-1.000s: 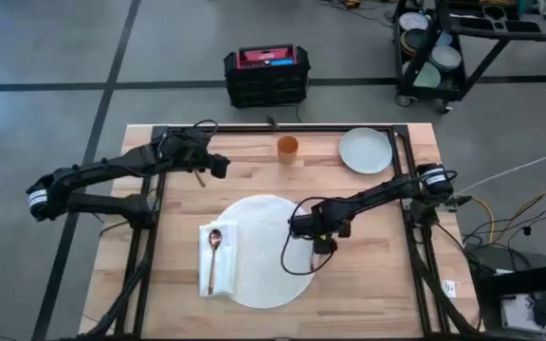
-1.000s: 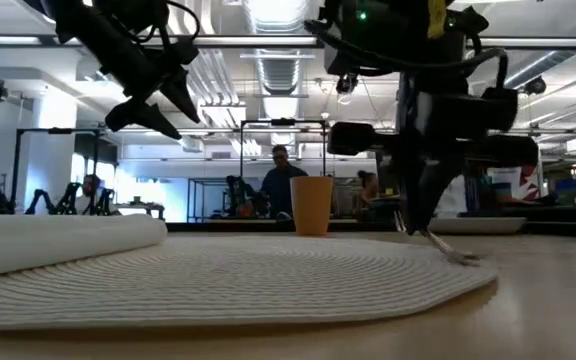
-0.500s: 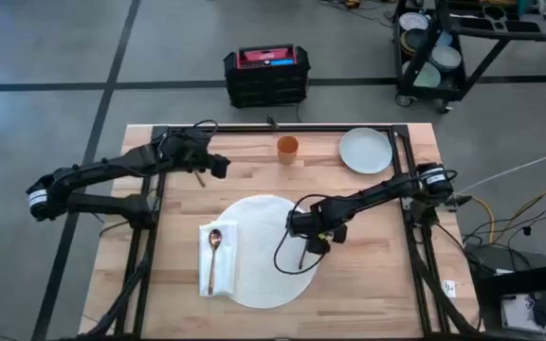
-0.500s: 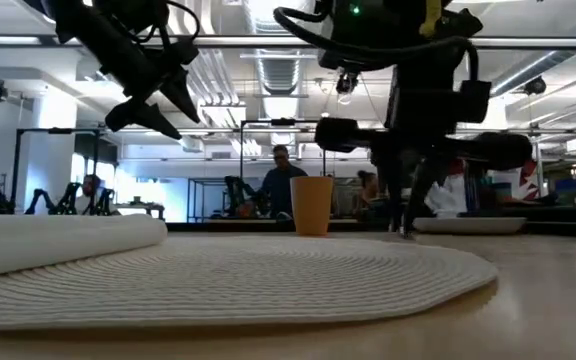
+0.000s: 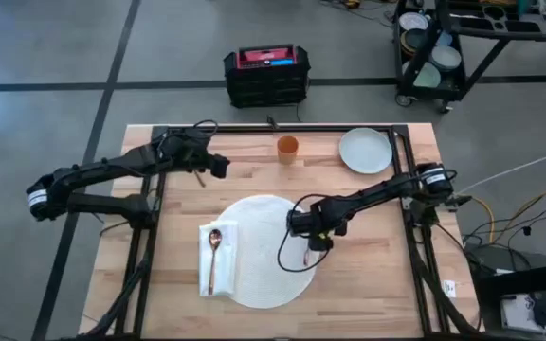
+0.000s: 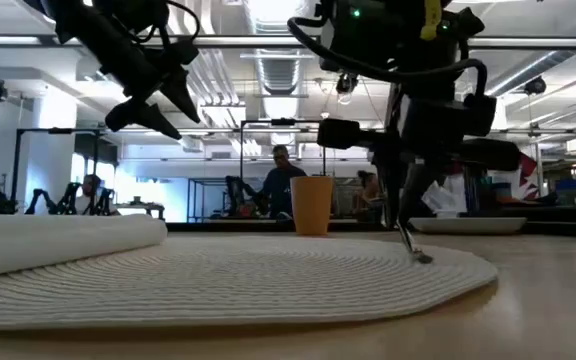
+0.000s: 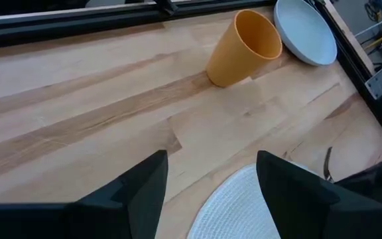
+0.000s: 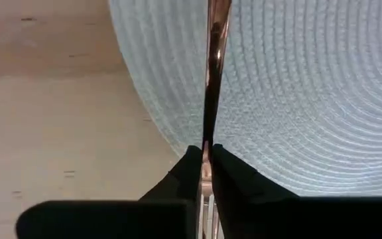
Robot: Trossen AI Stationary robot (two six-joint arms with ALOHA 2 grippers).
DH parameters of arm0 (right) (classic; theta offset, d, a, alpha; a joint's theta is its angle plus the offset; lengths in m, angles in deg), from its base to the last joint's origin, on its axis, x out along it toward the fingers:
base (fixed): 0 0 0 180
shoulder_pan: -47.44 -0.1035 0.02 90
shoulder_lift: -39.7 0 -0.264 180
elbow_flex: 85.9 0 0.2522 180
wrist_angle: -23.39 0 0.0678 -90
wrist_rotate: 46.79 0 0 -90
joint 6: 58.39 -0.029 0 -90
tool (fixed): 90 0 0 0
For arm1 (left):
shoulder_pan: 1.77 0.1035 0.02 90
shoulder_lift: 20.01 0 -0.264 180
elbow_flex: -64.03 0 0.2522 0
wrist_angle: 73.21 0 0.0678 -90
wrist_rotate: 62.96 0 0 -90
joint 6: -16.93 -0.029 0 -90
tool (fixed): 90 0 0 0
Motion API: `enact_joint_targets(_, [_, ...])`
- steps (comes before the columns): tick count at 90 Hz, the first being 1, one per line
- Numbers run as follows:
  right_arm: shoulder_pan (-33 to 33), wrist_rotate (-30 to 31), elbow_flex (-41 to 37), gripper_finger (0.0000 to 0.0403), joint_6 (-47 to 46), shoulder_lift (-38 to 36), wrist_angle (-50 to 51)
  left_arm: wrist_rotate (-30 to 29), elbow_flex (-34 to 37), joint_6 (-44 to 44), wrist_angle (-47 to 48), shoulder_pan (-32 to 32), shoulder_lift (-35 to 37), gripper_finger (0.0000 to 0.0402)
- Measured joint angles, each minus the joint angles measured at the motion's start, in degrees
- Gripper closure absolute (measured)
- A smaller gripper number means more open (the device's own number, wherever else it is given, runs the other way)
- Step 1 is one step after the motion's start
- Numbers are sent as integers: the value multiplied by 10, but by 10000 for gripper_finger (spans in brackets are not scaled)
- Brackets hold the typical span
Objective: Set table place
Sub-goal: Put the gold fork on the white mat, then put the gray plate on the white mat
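Table [image 5: 377, 275] of light wood – right hand [image 8: 204, 156] pinches a copper utensil [image 8: 212, 73] over the white mat [image 5: 259, 248]; left hand [image 7: 207, 182] spread.

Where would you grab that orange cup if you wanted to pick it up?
The orange cup stands upright and alone near the table's far edge, tapering toward its base. I would probably come in level from the side, fingers straddling its wall below the rim. The left gripper hovers nearest, open.

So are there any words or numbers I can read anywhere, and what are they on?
None can be read.
The red and black box on the floor has a label, too blurred to read.
A small white tag by the table has marks, too small to read.
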Motion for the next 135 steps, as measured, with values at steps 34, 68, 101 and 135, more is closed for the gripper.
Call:
enact_joint_targets(34, [-1,-24,0,400,53,1,4,0,0,2,0,0,0,184])
enact_joint_targets(68, [58,22,29,394,-164,0,40,0,0,-2,0,0,0,184])
enact_joint_targets(101, [267,-103,92,400,-756,-131,90,15,0,-3,15,0,0,184])
enact_joint_targets(135, [320,-91,-19,400,-1195,-298,99,19,0,-73,14,-1,0,184])
